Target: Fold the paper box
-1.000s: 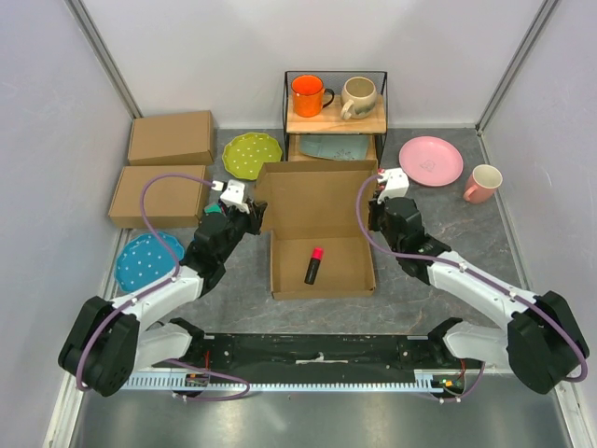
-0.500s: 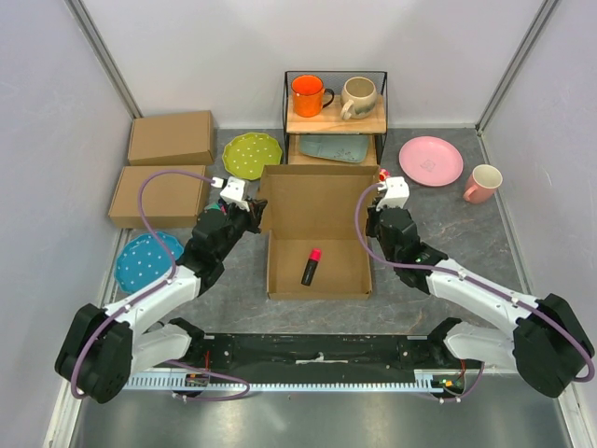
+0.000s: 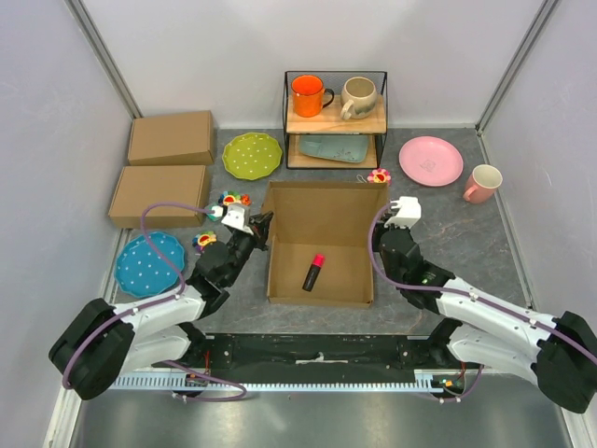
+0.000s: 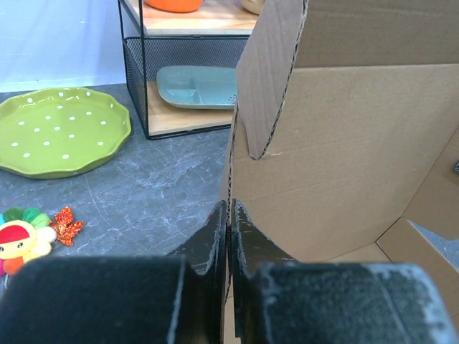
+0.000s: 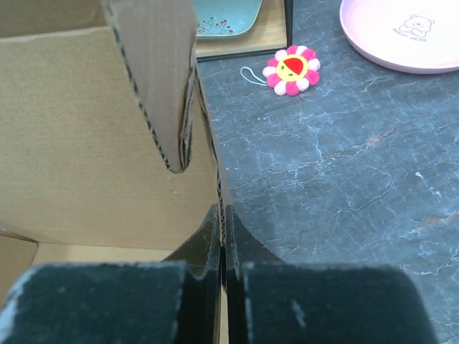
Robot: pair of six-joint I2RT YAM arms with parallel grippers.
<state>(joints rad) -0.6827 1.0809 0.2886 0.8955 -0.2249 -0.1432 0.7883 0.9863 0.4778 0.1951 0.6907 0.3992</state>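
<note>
Update: left pincer (image 4: 228, 215) has just gone from partly open to clamped on the left side edge of the paper box's lid. The wrist view shows the corrugated edge pinched thin between the fingers. Right pincer (image 5: 222, 215) is unchanged, closed on the right side edge of the lid the same way, so I now hold both edges. Over the last second both arms have pulled back toward their bases. The lid (image 3: 322, 213) has come up from leaning back toward the wire shelf (image 3: 334, 117) to standing close to upright. The box sits in the middle of the table (image 3: 448, 224), just in front of the shelf, with a red-and-black marker (image 3: 313, 271) lying loose inside. With the arms pulled back, a flower toy (image 3: 379, 175) shows behind the right rear corner and small toys (image 3: 233, 198) show left of the box; none touch it. My read: the tray is formed and this is the setup for closing. The lid's rounded ear flaps (image 4: 269, 79) stand free above the walls and must tuck inside them as the lid comes down. Risk: both pincers sit on the lid's side edges, in the path of those ears, so I expect to release or slide before the lid can seat. Not closed yet.
</note>
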